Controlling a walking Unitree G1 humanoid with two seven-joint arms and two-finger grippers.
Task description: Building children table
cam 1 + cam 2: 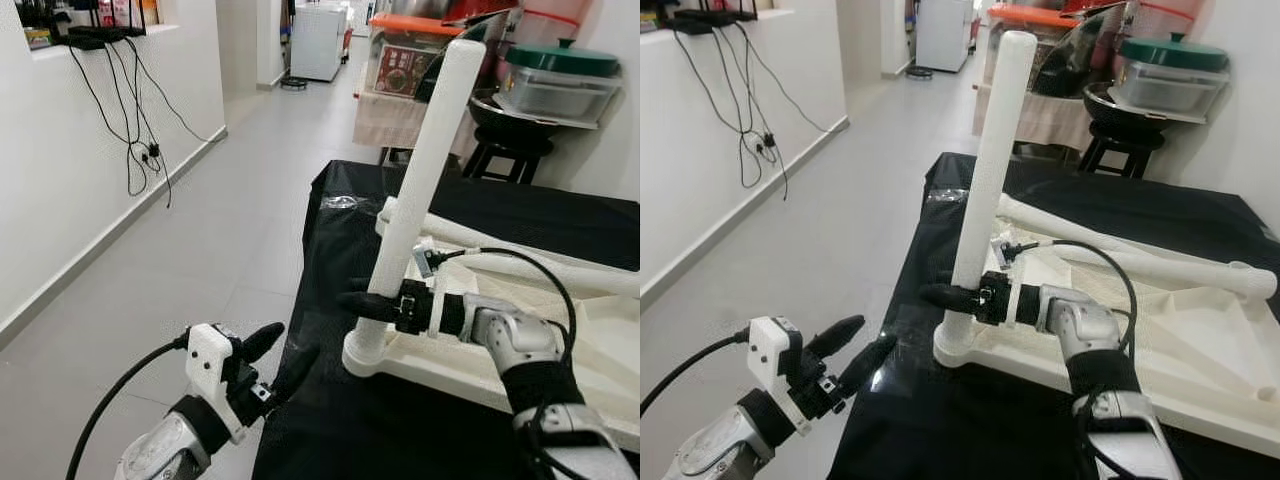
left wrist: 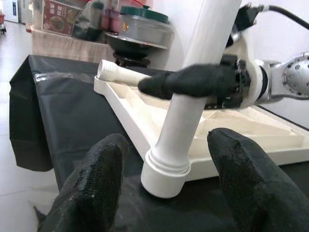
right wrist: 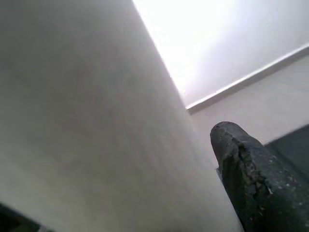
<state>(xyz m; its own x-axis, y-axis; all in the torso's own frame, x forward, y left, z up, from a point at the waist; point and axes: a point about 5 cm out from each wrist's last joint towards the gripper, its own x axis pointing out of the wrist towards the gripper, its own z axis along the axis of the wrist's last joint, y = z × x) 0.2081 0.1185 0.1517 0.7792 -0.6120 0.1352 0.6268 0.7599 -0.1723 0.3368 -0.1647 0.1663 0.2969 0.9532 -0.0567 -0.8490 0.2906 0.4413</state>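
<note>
On a black-draped surface (image 1: 330,430), seen from the head views, an upturned white plastic tabletop (image 1: 560,370) lies with one white leg (image 1: 420,190) standing tilted in its corner socket. The right gripper (image 1: 372,303) pinches that leg low down. Two more legs (image 1: 1140,262) lie loose on the tabletop, so most assembly appears left. The left gripper (image 1: 278,358) hovers just off the surface's edge, fingers spread. From the left wrist, the leg's flared base (image 2: 164,171) sits between its spread fingers (image 2: 91,188). At the right wrist, smooth white plastic presses against one finger (image 3: 251,179).
</note>
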